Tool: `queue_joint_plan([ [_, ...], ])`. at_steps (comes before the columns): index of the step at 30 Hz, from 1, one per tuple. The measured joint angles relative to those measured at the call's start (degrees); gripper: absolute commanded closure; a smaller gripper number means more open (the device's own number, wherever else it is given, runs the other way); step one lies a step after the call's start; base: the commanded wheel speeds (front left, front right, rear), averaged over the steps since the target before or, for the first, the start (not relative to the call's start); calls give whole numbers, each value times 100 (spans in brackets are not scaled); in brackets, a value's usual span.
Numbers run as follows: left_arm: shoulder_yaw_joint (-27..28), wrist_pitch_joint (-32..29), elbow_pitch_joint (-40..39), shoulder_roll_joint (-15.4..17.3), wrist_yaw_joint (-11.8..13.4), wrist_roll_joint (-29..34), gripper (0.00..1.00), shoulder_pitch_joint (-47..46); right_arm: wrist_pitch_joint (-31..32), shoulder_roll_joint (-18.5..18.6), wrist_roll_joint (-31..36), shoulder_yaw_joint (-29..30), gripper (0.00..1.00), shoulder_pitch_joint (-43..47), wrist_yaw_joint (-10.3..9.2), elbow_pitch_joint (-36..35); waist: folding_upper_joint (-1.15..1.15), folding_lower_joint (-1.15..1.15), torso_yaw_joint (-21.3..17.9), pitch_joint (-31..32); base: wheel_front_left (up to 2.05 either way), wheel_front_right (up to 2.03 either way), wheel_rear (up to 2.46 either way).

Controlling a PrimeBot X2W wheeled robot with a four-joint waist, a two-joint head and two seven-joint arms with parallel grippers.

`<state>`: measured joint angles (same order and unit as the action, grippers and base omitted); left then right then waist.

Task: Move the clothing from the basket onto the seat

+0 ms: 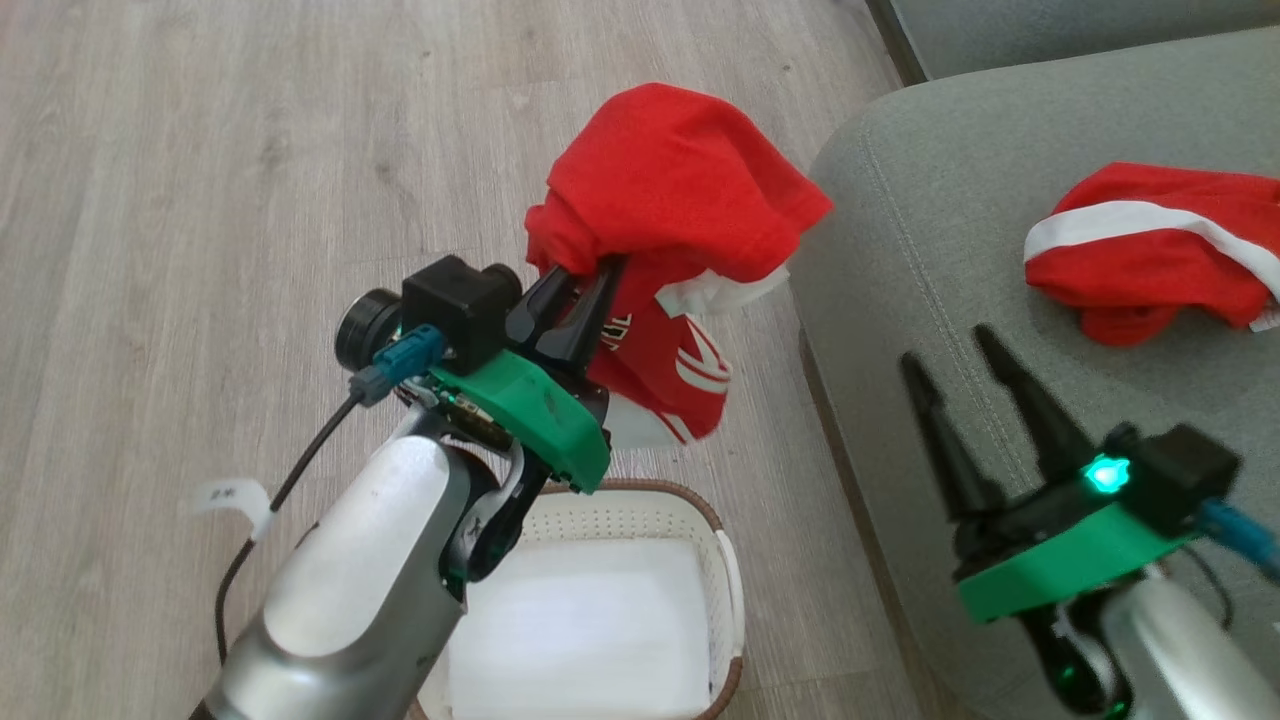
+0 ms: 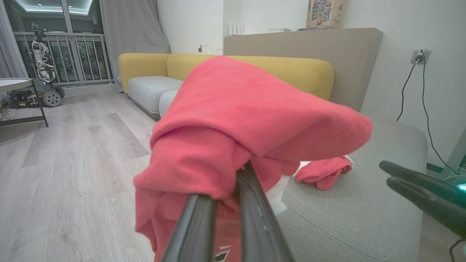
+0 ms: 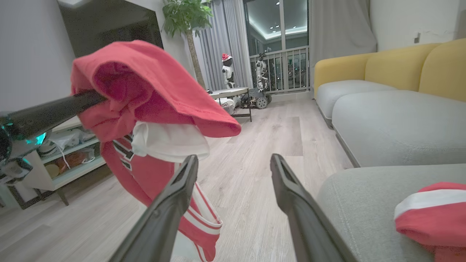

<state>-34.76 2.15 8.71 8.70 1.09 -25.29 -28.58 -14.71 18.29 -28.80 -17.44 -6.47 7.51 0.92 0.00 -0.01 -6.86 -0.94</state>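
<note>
Left tool (image 1: 588,270) tight on one garment (image 1: 680,170), right tool (image 1: 947,347) wide; second garment (image 1: 1150,262) on seat (image 1: 920,200)

A red jersey (image 1: 680,200) in the left gripper (image 1: 590,268), aloft near the basket (image 1: 640,505), beside the seat (image 1: 900,300).

left hand (image 1: 592,270) tips hidden by clothing (image 1: 680,190)

Setting: domestic living room. Indicators: yellow-backed sofa with grey cushions (image 2: 145,67), pale wood-plank floor (image 1: 200,200), grey floor-length curtains (image 3: 342,25), leafy green indoor tree (image 3: 187,14), dark wall panel (image 3: 120,29), possibly a television.
</note>
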Motion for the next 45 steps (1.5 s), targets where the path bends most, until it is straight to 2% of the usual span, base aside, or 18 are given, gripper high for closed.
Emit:
queue_joint_plan([
  [8, -90, -37, -55, -45, -9, -1, 100, -76, 0, 45, -53, -638, 0, -303, 0, 315, 0, 0, 43, -8, 0, 0, 0],
  [17, -388, -85, -34, -205, -118, -1, 100, -247, 1, 114, -337, -1780, 0, -1181, 0, 1397, 0, 0, 308, -24, 0, 0, 0],
  [25, -657, -158, 25, -345, -263, -12, 100, -304, 7, -221, -706, -2431, 0, -1714, 0, 2515, 0, 0, 565, 17, 0, 0, 0],
  [34, -936, -258, 3, -482, -315, -222, 100, -435, 8, -642, -682, -2397, 0, -2050, 0, 3271, 0, 0, 892, 51, 0, 0, 0],
  [41, -1037, -257, -1, -512, -309, -272, 100, -497, 8, -805, -682, -2264, 0, -2091, 0, 3394, 0, 0, 1006, 36, 0, 0, 0],
  [42, -1066, -257, -1, -513, -308, -272, 100, -506, 8, -811, -682, -2240, 18, -2106, 0, 3405, 0, 0, 1010, 32, 0, 0, 0],
  [43, -1087, -257, -2, -517, -301, -272, 100, -506, 8, -815, -681, -2195, 61, -2109, 0, 3410, 0, 0, 1012, 29, 0, 0, 0],
  [44, -1094, -257, -2, -520, -297, -276, 100, -506, 8, -821, -679, -2158, 97, -2109, 0, 3411, 0, 0, 1013, 26, 0, 0, 0],
  [45, -1095, -257, -5, -522, -278, -303, 100, -506, 8, -824, -660, -2128, 100, -2109, 0, 3411, 0, 0, 1010, 24, 0, 0, 0],
])
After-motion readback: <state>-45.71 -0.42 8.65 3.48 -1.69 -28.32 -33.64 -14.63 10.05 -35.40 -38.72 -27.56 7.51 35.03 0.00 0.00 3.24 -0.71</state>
